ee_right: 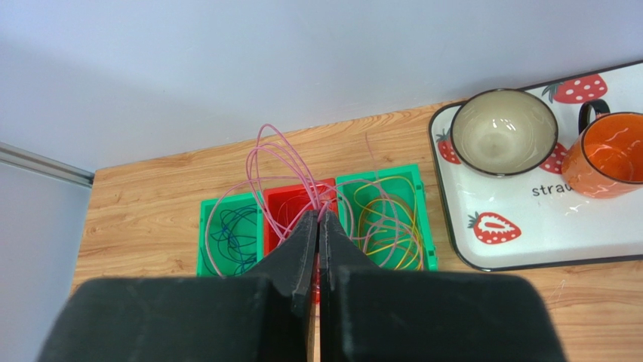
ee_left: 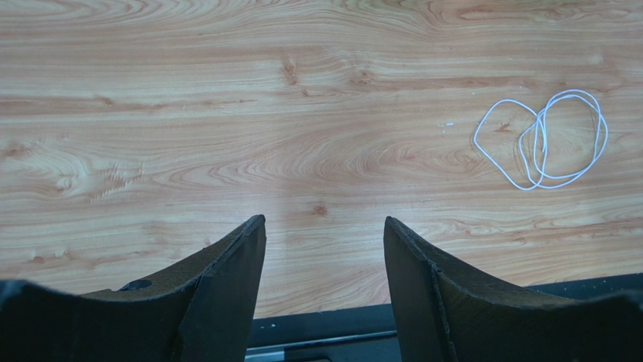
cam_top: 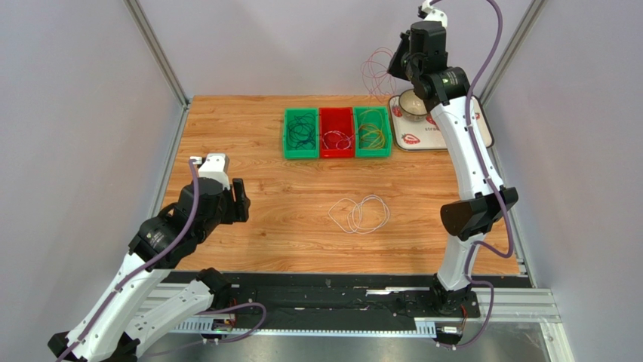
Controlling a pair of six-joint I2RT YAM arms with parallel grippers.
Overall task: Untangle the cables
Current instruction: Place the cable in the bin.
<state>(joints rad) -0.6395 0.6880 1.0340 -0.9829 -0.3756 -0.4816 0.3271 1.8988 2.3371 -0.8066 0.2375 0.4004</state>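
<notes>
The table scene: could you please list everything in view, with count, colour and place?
white cables: one tangled bunch, white, table centre
pink cables: one bunch, pink, hanging from the right claw
bins: three, green, red, green, row at far centre
dark cables: several, blue-green, left bin
pale cables: a few, whitish, red bin
yellow cables: several, yellow and green, right bin
tray: one, white with strawberries, far right
bowl: one, beige, on tray
mug: one, orange, on tray
table: one, wood
left claw: one, black, open, over the table's left
right claw: one, black, shut on pink cables, raised at far right
</notes>
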